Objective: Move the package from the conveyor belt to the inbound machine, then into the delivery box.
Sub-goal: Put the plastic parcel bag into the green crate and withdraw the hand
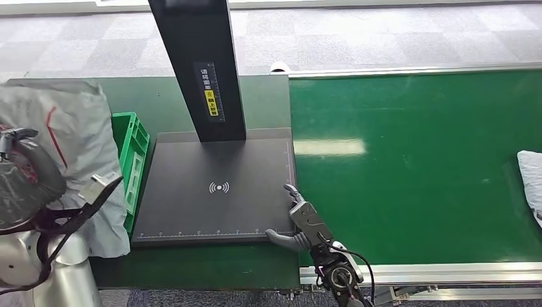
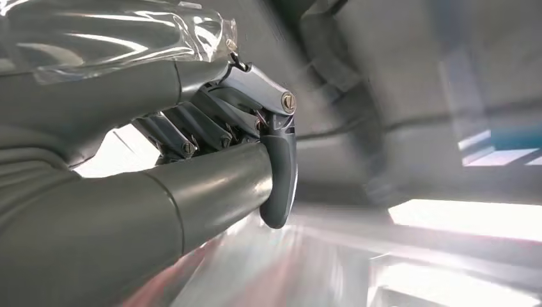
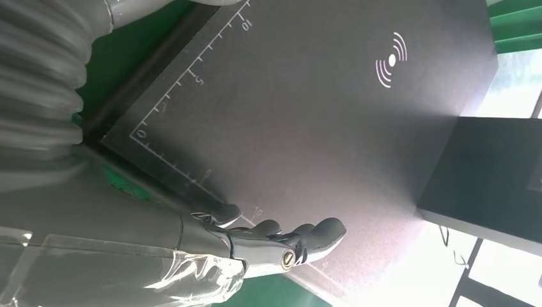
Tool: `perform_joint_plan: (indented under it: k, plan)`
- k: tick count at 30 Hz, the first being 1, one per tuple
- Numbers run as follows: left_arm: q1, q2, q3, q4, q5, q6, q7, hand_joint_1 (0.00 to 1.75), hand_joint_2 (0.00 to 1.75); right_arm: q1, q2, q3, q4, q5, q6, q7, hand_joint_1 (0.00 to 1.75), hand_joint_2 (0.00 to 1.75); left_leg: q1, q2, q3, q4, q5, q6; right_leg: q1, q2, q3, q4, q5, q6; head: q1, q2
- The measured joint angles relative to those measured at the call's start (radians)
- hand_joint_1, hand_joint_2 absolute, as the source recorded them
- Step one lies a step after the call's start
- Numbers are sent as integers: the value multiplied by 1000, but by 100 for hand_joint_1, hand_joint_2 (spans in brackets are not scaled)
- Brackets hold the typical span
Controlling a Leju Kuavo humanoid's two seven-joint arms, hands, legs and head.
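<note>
1. The left hand (image 1: 16,144) sits at the far left of the head view, raised, with the grey package (image 1: 77,147) bunched up against it; the package fills the left side of the frame, above the green delivery box (image 1: 131,157)
2. In the left wrist view the left hand's fingers (image 2: 217,121) are curled in against the thick thumb (image 2: 281,173); what lies between them is blurred, so I cannot tell for sure how they hold the package, though the head view has it hanging from that hand
3. The package is lifted off every surface, its lower edge hanging down over the near left corner of the inbound machine (image 1: 217,188)
4. The inbound machine is a flat black plate in the middle of the head view, with a white wireless mark (image 1: 218,187) and a ruler line along its near edge; a black post (image 1: 201,64) rises from its back edge, bearing a yellow label
5. The right hand (image 1: 300,220) is at the lower centre of the head view, at the near right corner of the plate, fingers (image 3: 300,233) stretched out side by side and holding nothing
6. In the right wrist view those fingers lie just above the plate's ruler corner; whether they touch it I cannot tell
7. The green conveyor belt (image 1: 415,166) runs across the right half of the head view, and a white bag (image 1: 532,182) lies on it at the right edge
</note>
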Motion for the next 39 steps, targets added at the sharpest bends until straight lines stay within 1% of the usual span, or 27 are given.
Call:
perform_joint_plan:
  k: [1,2,4,5,6,7,8,9,11,12,13,17,20,21,23,24,25,27,28,30,32,34,36,39]
  plan:
    - [-7,56,-21,54,-28,0,148,175,0,3,-2,-1,-4,0,0,-4,0,175,0,0,0,0,0,0,0,0,-1,0,0,0,0,0]
    - [-16,124,-66,117,-42,-1,336,175,44,6,-5,-1,-9,0,1,-12,0,175,1,1,1,0,0,-1,1,1,-1,0,0,0,0,0]
    - [-46,252,-192,252,-55,-11,729,175,131,12,-10,-4,-26,-5,9,-43,0,175,1,0,1,0,1,-1,2,0,-1,0,0,-1,-1,0]
    - [-62,296,-254,313,-57,-23,888,175,175,16,-12,-5,-37,-9,17,-65,0,175,1,0,1,0,1,-1,2,0,0,0,0,-1,-1,0]
    - [-74,328,-305,370,-59,-45,994,175,175,21,-13,-6,-53,-17,26,-91,0,175,1,1,0,0,1,-1,2,0,0,1,0,-1,0,0]
    - [-85,354,-346,426,-60,-72,1047,175,175,26,-14,-6,-73,-26,37,-120,0,175,1,2,1,0,1,-1,2,2,0,1,1,-1,0,0]
    - [-93,375,-373,475,-60,-99,1042,175,175,34,-15,-7,-95,-37,49,-145,0,175,1,4,0,0,1,-1,1,3,0,1,1,-1,0,0]
    - [-102,395,-394,521,-60,-123,999,175,175,43,-17,-8,-119,-47,60,-167,0,175,1,5,0,0,1,-1,1,5,0,1,1,-1,0,0]
    - [-121,427,-423,591,-60,-147,873,175,175,59,-20,-9,-162,-60,75,-190,0,175,0,5,0,0,1,-1,0,5,-1,0,1,-1,0,0]
    - [-128,440,-434,618,-60,-151,828,175,175,64,-21,-10,-178,-62,79,-193,0,175,0,5,0,0,0,-1,0,5,-1,0,1,-1,0,0]
    - [-133,450,-444,641,-60,-153,803,175,175,69,-22,-10,-191,-63,81,-195,0,175,0,5,0,0,0,-1,0,6,-1,0,1,-1,0,0]
    - [-154,476,-461,709,-60,-172,784,175,0,90,-26,-14,-242,-82,106,-221,0,175,0,4,0,0,0,-1,0,5,-1,0,1,-1,0,0]
    - [-184,487,-462,766,-60,-138,741,174,0,115,-26,-18,-307,-107,142,-231,0,175,0,3,-1,0,0,-1,0,5,-1,0,1,-1,0,0]
    - [-195,487,-457,784,-60,-118,716,167,0,121,-26,-20,-329,-112,150,-228,0,175,0,3,0,0,0,-1,0,5,-1,0,1,-1,0,0]
    - [-216,480,-440,812,-60,-97,669,148,0,130,-26,-24,-364,-117,159,-220,0,175,0,4,0,0,0,-1,0,5,-1,0,1,-1,0,0]
    - [-226,475,-432,823,-60,-102,657,125,0,132,-26,-27,-377,-118,161,-217,0,175,0,4,0,0,0,-1,0,5,-1,0,1,-1,0,0]
    - [-234,470,-427,832,-60,-114,654,88,0,134,-25,-29,-388,-118,162,-214,0,175,0,4,0,0,0,-1,0,5,-1,0,1,-1,0,0]
    - [-246,463,-425,846,-60,-143,665,20,0,136,-24,-33,-402,-118,162,-212,0,175,0,4,0,0,0,-1,0,5,0,0,1,-1,0,0]
    - [-252,461,-425,854,-60,-162,674,0,0,137,-23,-34,-407,-118,162,-212,0,175,0,4,0,0,0,-1,0,5,0,0,1,-1,0,0]
    - [-268,459,-428,877,-58,-210,688,0,0,138,-22,-38,-413,-118,163,-209,0,175,0,3,0,0,0,-1,0,5,0,0,1,-1,0,0]
    - [-285,457,-431,905,-42,-245,678,0,87,138,-20,-41,-415,-117,164,-205,0,175,0,3,0,0,0,-1,0,5,-1,0,1,-1,0,0]
    - [-301,453,-425,932,-1,-260,634,0,175,137,-17,-42,-415,-115,164,-199,0,175,0,3,0,0,0,-1,0,5,-1,0,1,-1,0,0]
    - [-314,448,-409,954,67,-293,579,0,175,135,-15,-44,-415,-112,165,-195,0,175,0,3,0,0,0,-1,0,5,-1,0,1,-1,0,0]
    - [-325,439,-375,969,178,-385,515,0,175,135,-13,-45,-413,-108,165,-193,0,175,0,4,0,0,0,-1,0,5,0,0,1,-1,0,0]
